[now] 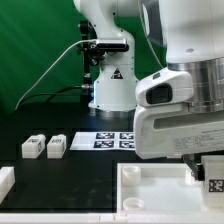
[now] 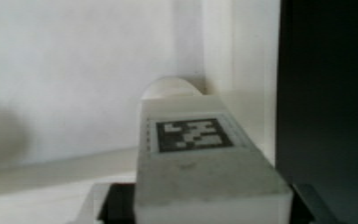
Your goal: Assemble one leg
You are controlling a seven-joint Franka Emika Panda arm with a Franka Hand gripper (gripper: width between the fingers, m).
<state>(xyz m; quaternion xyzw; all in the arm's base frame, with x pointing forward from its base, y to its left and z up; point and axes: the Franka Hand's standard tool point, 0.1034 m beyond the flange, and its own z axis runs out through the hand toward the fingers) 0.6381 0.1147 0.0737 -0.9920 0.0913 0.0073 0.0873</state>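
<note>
My gripper (image 1: 207,178) is shut on a leg (image 1: 213,183), a small white block with a black-and-white marker. I hold it over the right part of the large white panel (image 1: 150,195) at the front. In the wrist view the leg (image 2: 194,145) fills the gap of the gripper (image 2: 208,205). Its dark fingers (image 2: 121,199) press both of its sides. The leg's far end reaches toward the panel's raised rim (image 2: 87,165); I cannot tell if it touches. Two more legs (image 1: 33,147) (image 1: 56,146) lie side by side on the black table at the exterior view's left.
The marker board (image 1: 115,140) lies flat on the table behind the panel. The arm's white base (image 1: 110,85) stands behind it. Another white part (image 1: 5,181) sits at the exterior view's left edge. Black table (image 2: 327,90) shows beside the panel.
</note>
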